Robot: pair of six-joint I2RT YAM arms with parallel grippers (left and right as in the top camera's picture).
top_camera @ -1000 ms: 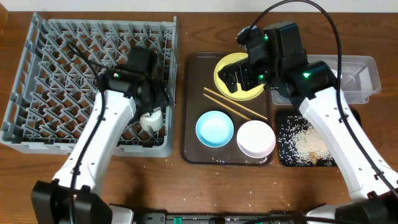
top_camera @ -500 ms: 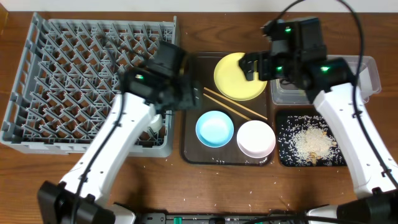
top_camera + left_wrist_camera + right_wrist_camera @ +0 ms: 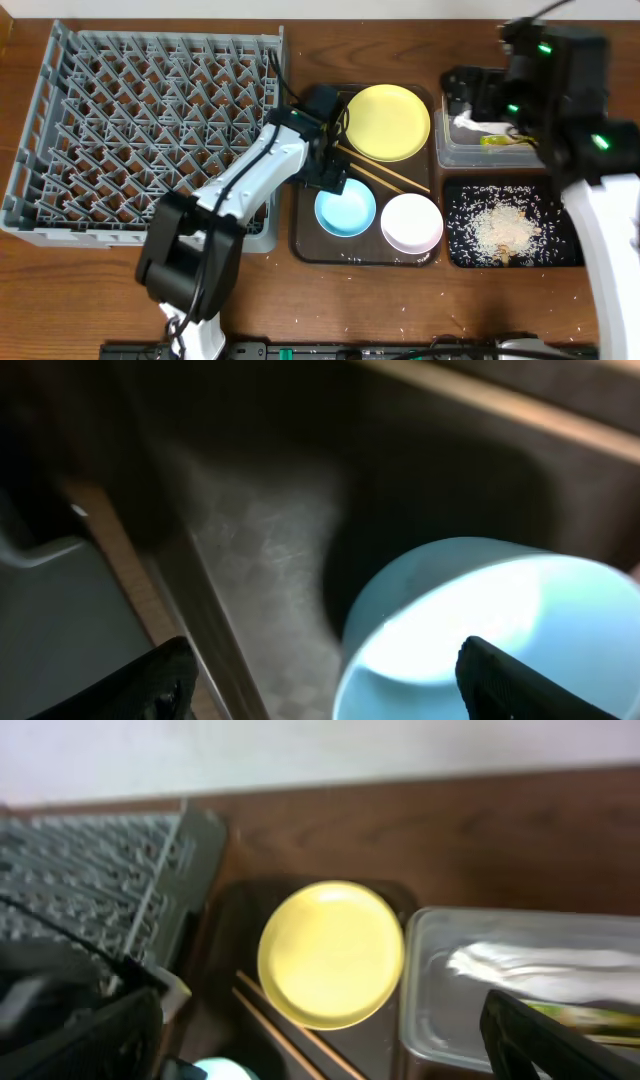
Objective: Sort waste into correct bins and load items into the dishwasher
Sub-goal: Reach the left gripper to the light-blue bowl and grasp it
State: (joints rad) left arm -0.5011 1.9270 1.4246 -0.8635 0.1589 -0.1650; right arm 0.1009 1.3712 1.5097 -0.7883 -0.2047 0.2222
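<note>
From overhead, the grey dish rack (image 3: 150, 120) fills the left of the wooden table (image 3: 330, 40), its right edge just beside the brown serving tray (image 3: 300, 235). The left hand (image 3: 328, 180) hangs over that tray at the upper left rim of the light blue bowl (image 3: 345, 207), close to the chopsticks (image 3: 385, 172). The white bowl (image 3: 411, 222) sits just beside the blue one, and the yellow plate (image 3: 387, 122) lies behind them with open space above it. The right hand (image 3: 468, 100) is over the clear tub (image 3: 590, 135), which holds the tissue (image 3: 480, 125) and wrapper (image 3: 500, 141). Crumbs (image 3: 500, 228) lie in the black tray (image 3: 455, 250).

The left wrist view shows its fingers spread wide and empty, with the blue bowl's rim between them and bare tray floor to the left.

The right wrist view shows its fingers wide apart, gripping nothing, high above the plate and the tub's near wall. A pale wall (image 3: 320, 750) rises behind the table.
</note>
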